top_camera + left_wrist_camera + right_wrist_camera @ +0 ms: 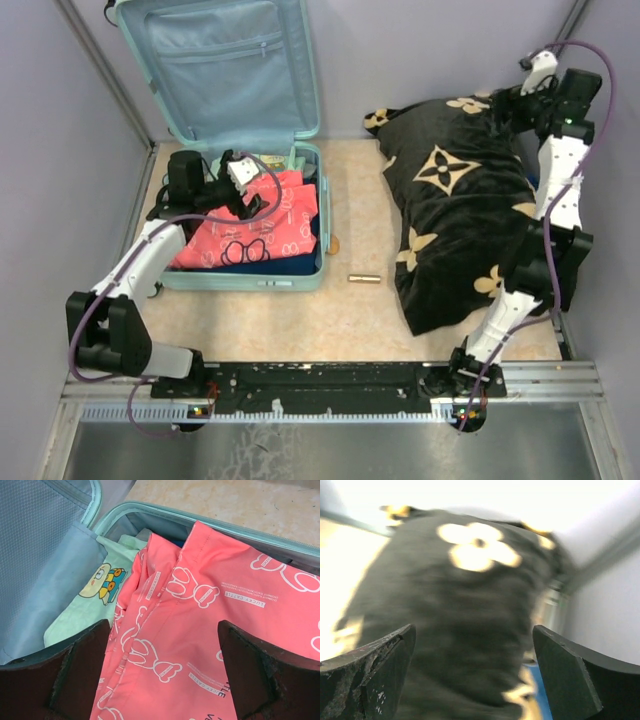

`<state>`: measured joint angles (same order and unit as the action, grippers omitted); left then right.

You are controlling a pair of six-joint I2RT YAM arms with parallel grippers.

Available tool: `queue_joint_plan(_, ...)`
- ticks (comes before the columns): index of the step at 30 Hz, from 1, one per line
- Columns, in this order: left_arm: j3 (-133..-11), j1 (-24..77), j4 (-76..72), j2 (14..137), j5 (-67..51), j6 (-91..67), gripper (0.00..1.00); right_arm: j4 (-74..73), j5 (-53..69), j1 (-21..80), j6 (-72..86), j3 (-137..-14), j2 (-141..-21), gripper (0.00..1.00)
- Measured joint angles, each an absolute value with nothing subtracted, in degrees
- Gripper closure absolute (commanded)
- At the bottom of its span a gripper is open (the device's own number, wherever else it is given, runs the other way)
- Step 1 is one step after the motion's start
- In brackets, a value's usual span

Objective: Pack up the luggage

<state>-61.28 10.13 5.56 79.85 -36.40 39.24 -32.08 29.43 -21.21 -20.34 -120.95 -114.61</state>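
The luggage [235, 75] lies open at the back left, its lid [35, 555] leaning on the wall and its mint rim [200, 520] around the packed half. A pink printed garment [255, 230] lies on top inside, over a dark blue item [285, 264] and beside a pale green cartoon-print cloth [100, 587]. My left gripper [240, 182] hovers open just above the pink garment [200, 630], holding nothing. My right gripper [505, 105] hangs open over the far end of the black blanket [460, 210], which looks blurred in the right wrist view [470, 645].
A small gold cylinder [364, 278] lies on the beige table between the luggage and the blanket. A small brown object [334, 243] sits by the luggage's right wall. Lilac walls close in the left, back and right sides.
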Motion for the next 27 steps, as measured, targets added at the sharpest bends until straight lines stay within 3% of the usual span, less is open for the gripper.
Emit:
queue_joint_plan(11, -63.1, 10.1, 11.4, 79.0, -35.1, 39.7, 0.03, -19.7, 57.5, -3.7, -20.0, -86.8, -92.6, 0.04)
queue_joint_plan(20, -65.8, 10.1, 19.8, 75.2, -35.3, 43.6, 0.02, -10.6, 62.0, 3.9, -23.7, -63.7, -92.2, 0.09)
queue_joint_plan(27, -67.1, 10.1, 23.8, 74.9, -34.9, 45.5, 0.02, -1.3, 59.1, 13.2, -26.1, -53.9, -92.5, 0.15)
